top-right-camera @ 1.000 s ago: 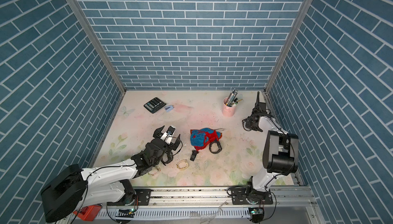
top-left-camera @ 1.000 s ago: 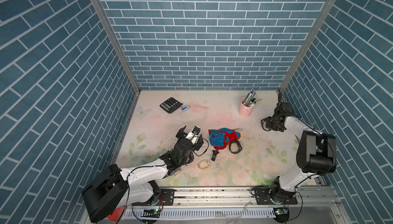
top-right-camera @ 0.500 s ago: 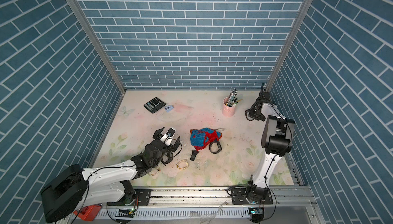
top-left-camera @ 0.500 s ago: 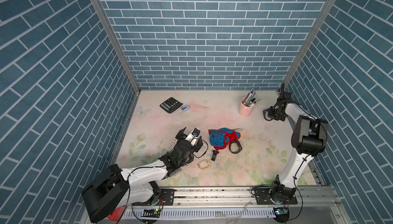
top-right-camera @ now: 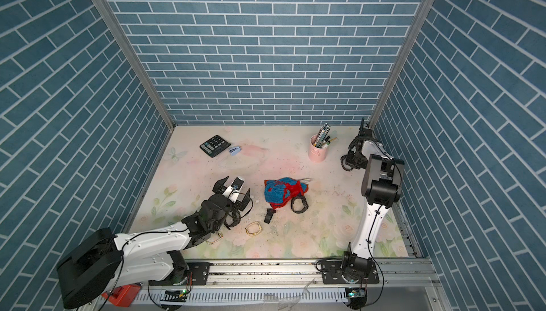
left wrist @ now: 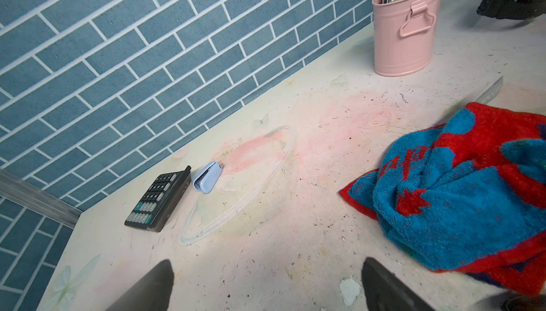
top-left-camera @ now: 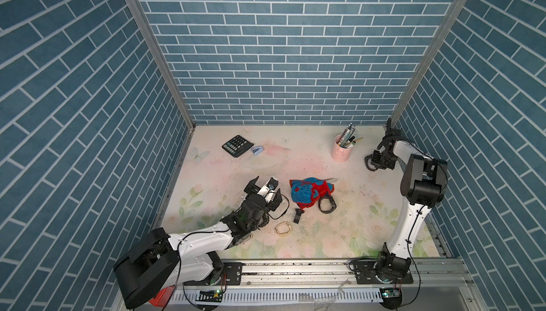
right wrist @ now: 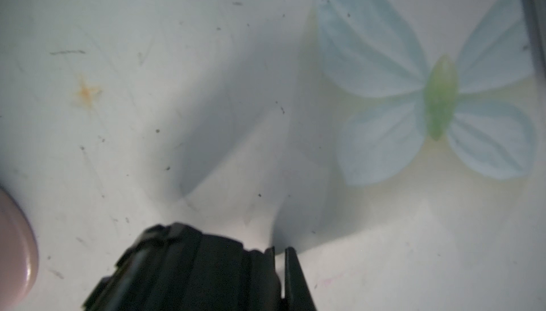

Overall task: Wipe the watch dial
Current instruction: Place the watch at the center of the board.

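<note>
- Overall, blue brick-patterned walls [top-left-camera: 280, 58] close in the floral-printed tabletop [top-left-camera: 339, 235] on three sides. Only the front rail side is open, so sweeping moves are best kept to the middle.
- White left arm [top-left-camera: 204, 237] lies low across the near left of the table. Its left gripper [top-left-camera: 263, 181] has its jaws spread wide and empty, just beside the cloth. The left wrist view shows bare table ahead of the gripper [left wrist: 270, 283].
- White right arm [top-left-camera: 413, 229] stands at the far right corner, close to the side wall. The right gripper [right wrist: 280, 250] has its fingers closed on a black looped strap.
- Crumpled red-and-blue terry towel [top-left-camera: 307, 193], mid-table: soft and light, and it will probably bunch when pinched. A raised fold looks the easiest hold.
- Pink metal pen bucket [top-left-camera: 341, 153] and black calculator [top-left-camera: 236, 145] sit at the back, well apart from the work.
- Black wristwatch [top-left-camera: 327, 204], strap looped, touches the towel's near right edge. It is probably light, stiff at the case and flexible at the strap, and likely to slide under rubbing. The strap is the place to pin it, leaving the glass free. Which way the dial faces cannot be told.
- Gold bracelet [top-left-camera: 283, 229] and small black clip [top-left-camera: 297, 215] lie near, in front of the towel, where a careless sweep could knock them.
</note>
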`<action>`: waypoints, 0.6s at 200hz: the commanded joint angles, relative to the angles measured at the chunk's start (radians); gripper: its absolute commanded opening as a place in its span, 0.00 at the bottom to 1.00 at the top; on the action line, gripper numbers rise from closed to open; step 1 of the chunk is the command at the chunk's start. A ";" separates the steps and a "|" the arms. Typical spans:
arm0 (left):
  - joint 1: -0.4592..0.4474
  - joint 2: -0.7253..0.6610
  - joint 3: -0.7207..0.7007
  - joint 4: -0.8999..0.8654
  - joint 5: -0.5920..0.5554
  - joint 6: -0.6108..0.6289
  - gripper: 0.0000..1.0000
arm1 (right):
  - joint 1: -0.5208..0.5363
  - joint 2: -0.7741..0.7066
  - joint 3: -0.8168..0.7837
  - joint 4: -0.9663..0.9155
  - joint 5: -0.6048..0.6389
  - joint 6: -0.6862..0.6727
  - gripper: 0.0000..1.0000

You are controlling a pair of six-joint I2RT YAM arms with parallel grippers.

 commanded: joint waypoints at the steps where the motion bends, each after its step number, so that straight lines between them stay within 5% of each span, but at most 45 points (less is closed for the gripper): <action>1: 0.006 0.003 -0.005 0.006 -0.001 0.002 1.00 | -0.001 0.024 0.029 -0.059 0.022 -0.041 0.00; 120: 0.006 -0.016 0.001 -0.019 -0.012 0.005 1.00 | -0.002 -0.001 0.025 -0.096 0.093 -0.084 0.23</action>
